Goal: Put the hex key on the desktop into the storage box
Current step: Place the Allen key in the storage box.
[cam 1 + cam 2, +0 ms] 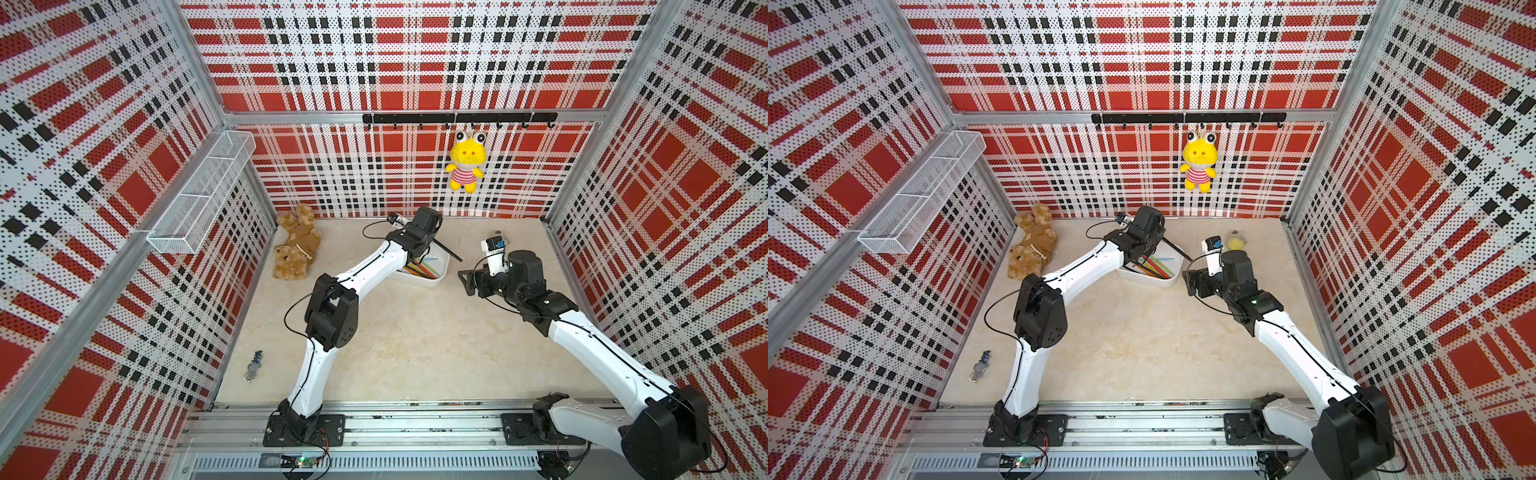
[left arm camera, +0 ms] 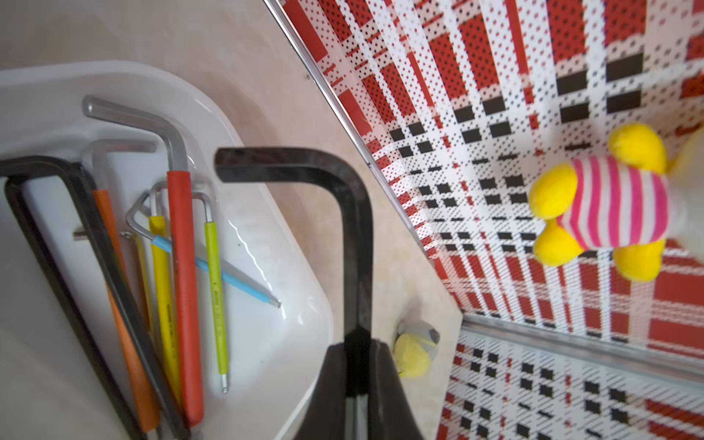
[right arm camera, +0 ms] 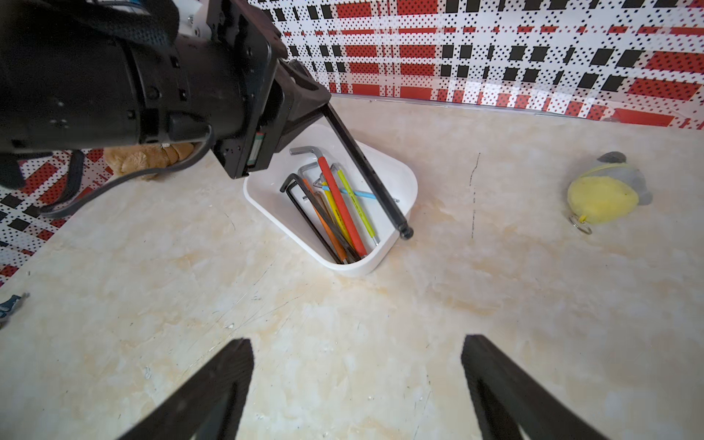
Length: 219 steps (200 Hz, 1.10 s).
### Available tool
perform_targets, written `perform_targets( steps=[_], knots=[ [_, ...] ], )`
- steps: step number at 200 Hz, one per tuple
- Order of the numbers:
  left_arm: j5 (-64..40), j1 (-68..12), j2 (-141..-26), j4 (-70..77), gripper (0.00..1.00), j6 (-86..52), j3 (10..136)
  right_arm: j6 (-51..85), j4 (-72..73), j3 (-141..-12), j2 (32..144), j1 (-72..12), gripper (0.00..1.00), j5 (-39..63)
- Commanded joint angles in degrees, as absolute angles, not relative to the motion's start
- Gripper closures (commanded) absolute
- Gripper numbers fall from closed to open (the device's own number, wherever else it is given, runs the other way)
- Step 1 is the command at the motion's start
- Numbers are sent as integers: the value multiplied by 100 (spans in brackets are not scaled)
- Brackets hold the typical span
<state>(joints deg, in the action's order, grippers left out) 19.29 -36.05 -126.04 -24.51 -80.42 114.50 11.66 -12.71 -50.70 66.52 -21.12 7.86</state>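
Left hand [image 2: 358,344] is clenched on the black hex key [image 2: 354,228], which slants in the air above the white storage box [image 3: 354,268], its far tip past the rim; coloured keys [image 3: 343,205] lie inside. Right hand [image 3: 356,339] hangs released, jaws wide, over the desk [image 3: 495,285] near the box.

Left gripper [image 2: 358,343], clamped on black hex key [image 2: 354,228], hangs over storage box [image 3: 354,268]. Key shaft slants across box opening and bars my way in from above there. Box floor: coloured keys [image 3: 343,205] piled along middle, bare strip beside them. Right gripper [image 3: 356,341] spread above bare desktop [image 3: 343,304], nothing between my fingers. Wide open desktop between my arms. Brown plush toys [image 1: 295,249] crowd far left corner. Yellow pouch [image 3: 602,194] far right. Small keychain [image 1: 253,365] by left wall.
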Motion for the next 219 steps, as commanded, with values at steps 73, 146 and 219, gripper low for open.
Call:
perform_targets(
  steps=[73,146,219],
  knots=[
    [1550,-2980,-12419,-1671,100,-8544,10770,1230,-1239,-4992,6618,-2057,7,914],
    [1455,-2940,-12604,-1643,100,-8358,10608,1231,-1230,-4939,6649,-2061,6,877],
    [1338,-2953,-12709,-1520,21,-7987,10565,1230,-1247,-4931,6649,-2057,6,844]
  ],
)
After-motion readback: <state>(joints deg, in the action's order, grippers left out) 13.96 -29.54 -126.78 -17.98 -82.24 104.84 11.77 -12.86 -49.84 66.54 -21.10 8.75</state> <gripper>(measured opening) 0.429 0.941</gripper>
